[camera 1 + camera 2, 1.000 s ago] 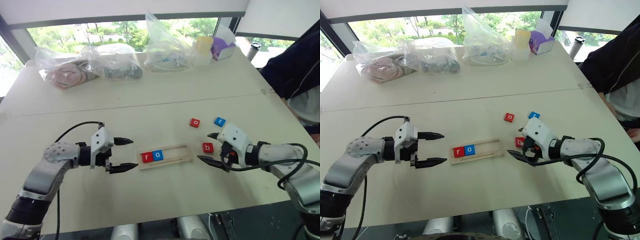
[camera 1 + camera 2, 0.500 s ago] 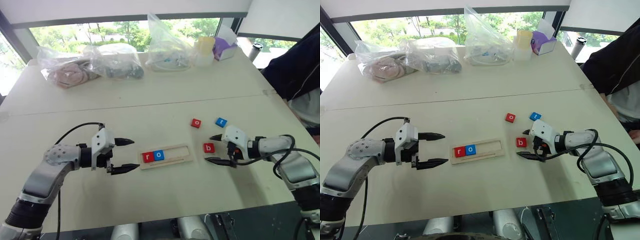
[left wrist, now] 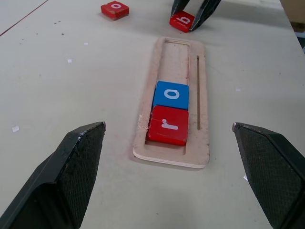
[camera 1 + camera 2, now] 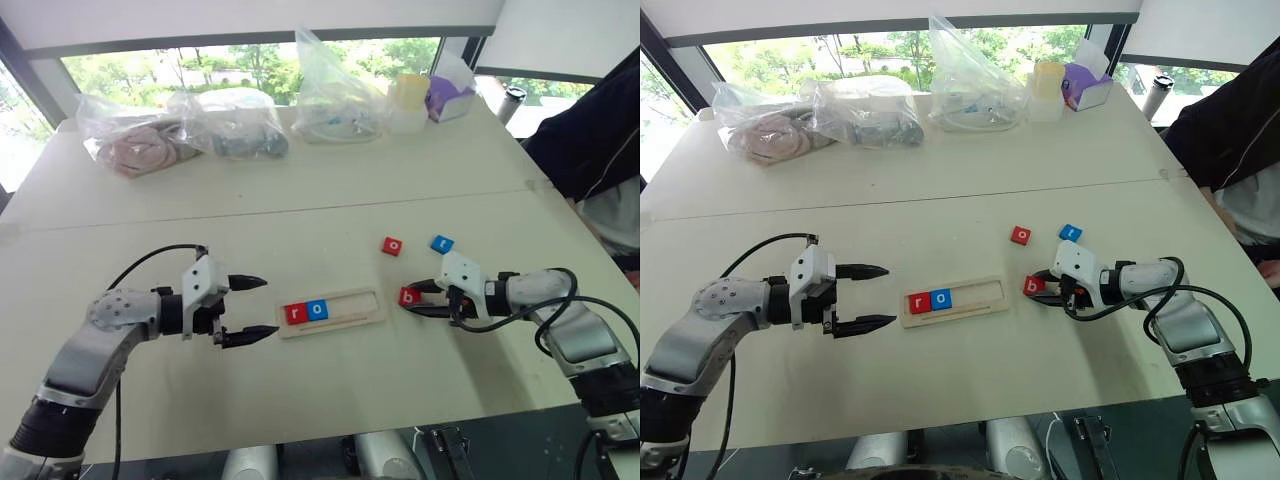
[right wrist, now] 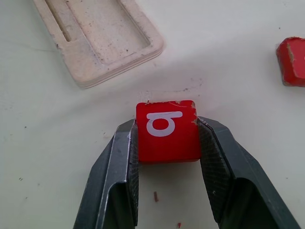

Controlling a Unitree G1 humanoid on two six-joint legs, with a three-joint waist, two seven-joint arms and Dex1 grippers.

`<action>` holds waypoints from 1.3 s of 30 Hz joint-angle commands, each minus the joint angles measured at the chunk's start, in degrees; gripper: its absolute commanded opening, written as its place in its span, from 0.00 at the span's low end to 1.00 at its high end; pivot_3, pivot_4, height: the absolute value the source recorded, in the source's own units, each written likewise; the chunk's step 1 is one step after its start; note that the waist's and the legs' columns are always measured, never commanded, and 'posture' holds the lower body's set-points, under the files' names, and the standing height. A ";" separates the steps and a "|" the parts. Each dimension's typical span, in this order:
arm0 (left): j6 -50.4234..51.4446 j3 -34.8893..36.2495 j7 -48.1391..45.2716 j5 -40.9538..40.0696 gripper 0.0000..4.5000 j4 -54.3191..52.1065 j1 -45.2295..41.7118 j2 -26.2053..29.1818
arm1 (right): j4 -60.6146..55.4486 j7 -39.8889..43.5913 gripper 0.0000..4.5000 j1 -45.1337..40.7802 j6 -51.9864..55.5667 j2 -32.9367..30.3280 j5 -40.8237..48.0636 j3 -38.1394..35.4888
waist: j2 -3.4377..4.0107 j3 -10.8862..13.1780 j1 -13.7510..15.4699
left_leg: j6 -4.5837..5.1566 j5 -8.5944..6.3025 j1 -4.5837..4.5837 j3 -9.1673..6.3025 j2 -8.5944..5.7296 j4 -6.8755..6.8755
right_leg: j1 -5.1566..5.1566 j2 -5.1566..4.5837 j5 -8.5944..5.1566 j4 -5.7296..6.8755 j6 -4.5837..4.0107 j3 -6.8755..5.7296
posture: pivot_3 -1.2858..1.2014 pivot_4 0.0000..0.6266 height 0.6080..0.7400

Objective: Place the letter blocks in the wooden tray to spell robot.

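The wooden tray (image 4: 345,311) lies mid-table with a red r block (image 4: 295,314) and a blue o block (image 4: 317,310) in its left end. Just right of the tray sits the red b block (image 5: 167,130), and my right gripper (image 4: 412,301) is shut on its two sides. A red o block (image 4: 392,246) and a blue t block (image 4: 441,243) lie farther back on the table. Left of the tray, my left gripper (image 4: 253,308) hovers open, with nothing between its fingers (image 3: 76,162).
Plastic bags (image 4: 185,130) of items, a clear bag (image 4: 330,90), a yellow cup (image 4: 407,95) and a purple box (image 4: 445,95) line the table's far side. A person in dark clothing (image 4: 590,130) stands at the right. A seam (image 4: 300,210) crosses the table.
My right gripper moved forward and down to the red b block and shut on it. The left gripper stayed still and open.
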 commanded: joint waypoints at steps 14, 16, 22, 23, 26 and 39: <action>-1.59 -0.47 0.09 0.29 1.00 0.31 -2.89 -1.86 | -12.84 1.76 0.26 -7.30 3.94 2.12 0.24 4.59 | 0.01 0.00 0.36 | 0.00 0.00 0.02 0.01 0.00 0.04 | 0.00 0.00 -0.01 0.07 0.01 0.00 | 0.52 0.24 1.00; -1.58 -0.61 0.08 0.37 1.00 0.19 -2.76 -2.07 | -13.45 1.81 0.26 -8.06 4.12 2.78 0.04 5.72 | 0.01 0.00 0.33 | 0.00 0.00 0.02 0.00 0.00 0.04 | 0.00 0.01 -0.01 0.09 0.01 0.00 | 0.52 0.24 1.00; -1.23 -0.69 0.15 0.50 1.00 0.29 -3.35 -2.60 | -15.37 1.54 0.26 -9.98 5.73 4.77 0.30 7.98 | 0.00 0.00 0.36 | 0.00 0.00 0.03 -0.01 0.00 0.05 | 0.00 0.02 -0.01 0.11 0.01 -0.01 | 0.52 0.24 1.00; -1.24 -0.61 0.17 0.53 1.00 0.25 -3.29 -2.64 | -15.53 1.62 0.26 -10.07 5.88 4.89 0.25 8.28 | 0.00 0.00 0.39 | 0.00 0.00 0.03 -0.01 0.00 0.05 | 0.00 0.02 -0.01 0.11 0.01 -0.01 | 0.52 0.24 1.00; -1.39 -0.41 0.32 0.66 1.00 0.08 -2.94 -2.74 | -15.48 1.70 0.26 -10.10 5.77 5.34 -0.18 9.26 | 0.00 0.00 0.46 | 0.00 0.00 0.01 -0.02 0.00 0.07 | 0.00 0.00 -0.01 0.11 0.01 -0.02 | 0.52 0.24 1.00; -0.44 0.24 1.25 -0.20 1.00 -2.41 -0.78 -2.42 | -9.25 2.25 0.26 -12.25 2.47 9.00 -3.14 13.78 | 0.00 0.00 0.35 | 0.00 0.00 0.02 -0.02 0.01 0.07 | 0.00 0.01 -0.01 0.12 0.01 -0.02 | 0.52 0.24 1.00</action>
